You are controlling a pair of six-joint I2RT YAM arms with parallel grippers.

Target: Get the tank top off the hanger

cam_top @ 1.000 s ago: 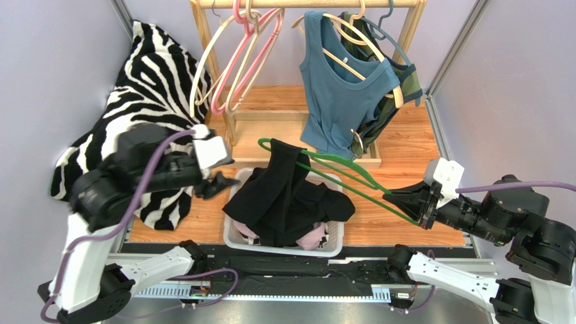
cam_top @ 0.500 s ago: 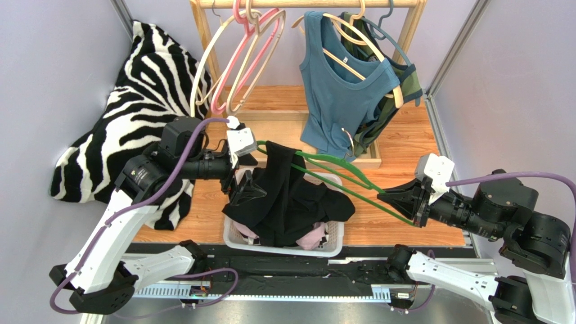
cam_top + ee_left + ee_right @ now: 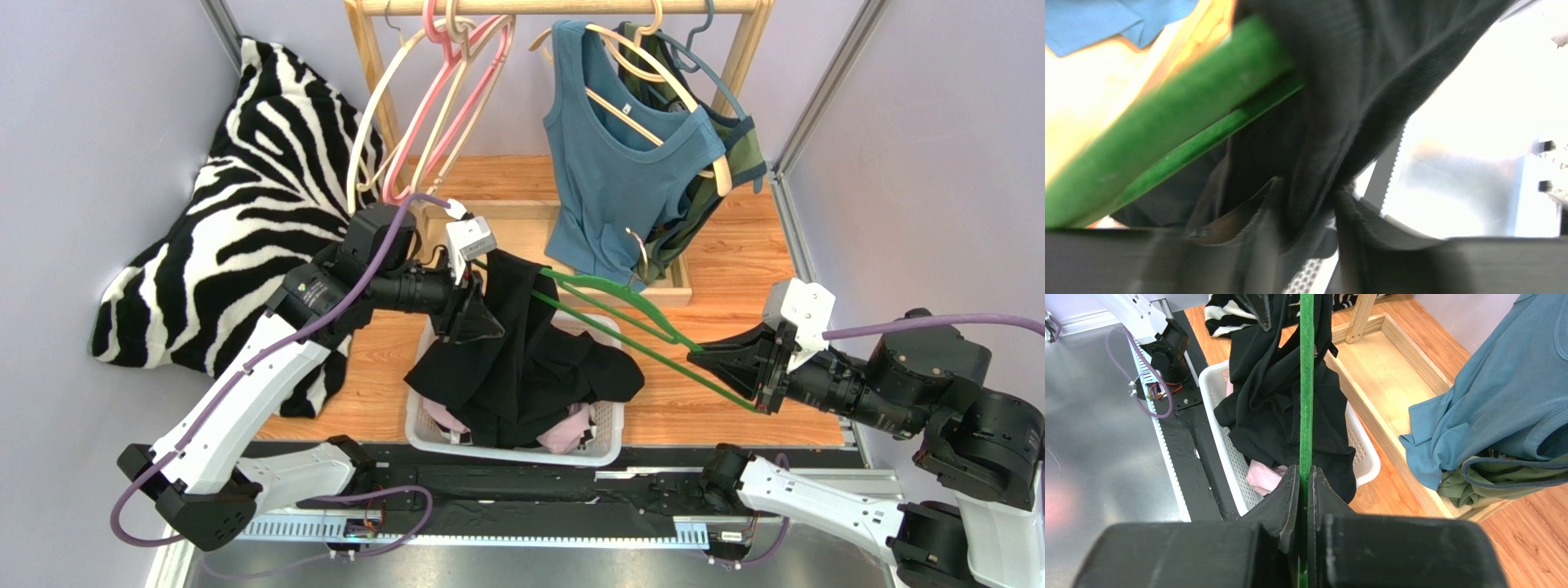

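Observation:
A black tank top hangs on a green hanger, and its lower part droops into the white basket. My right gripper is shut on the hanger's lower bar; in the right wrist view the green bar is pinched between the jaws. My left gripper is at the upper left edge of the tank top. In the left wrist view a fold of the black fabric fills the gap between its jaws, beside the hanger.
A wooden rack at the back carries a blue tank top, a dark green one behind it, and bare pink and cream hangers. A zebra-print cloth lies at the left. A pink garment is in the basket.
My left arm swung right from over the zebra cloth to the tank top; its jaws spread wide on the way, then closed on the black fabric. The right gripper and hanger barely moved.

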